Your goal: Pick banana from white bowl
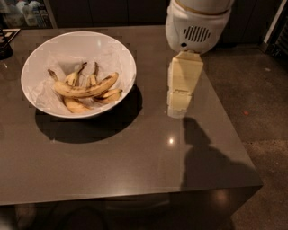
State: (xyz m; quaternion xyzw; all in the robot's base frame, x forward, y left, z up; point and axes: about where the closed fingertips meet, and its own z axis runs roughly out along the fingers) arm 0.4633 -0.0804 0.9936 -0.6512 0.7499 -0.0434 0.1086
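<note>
The white bowl sits on the left part of the dark table, lined with crinkled white paper. Several yellow bananas lie in it. The banana, the longest one, lies curved across the top of the pile with brown streaks, its stem pointing up left. My gripper hangs from the white arm housing above the table, to the right of the bowl and apart from it. It points down and holds nothing that I can see.
The dark table ends at the right and front edges, with grey floor beyond. A dark object stands at the far left edge. Bottles stand behind the table's back left.
</note>
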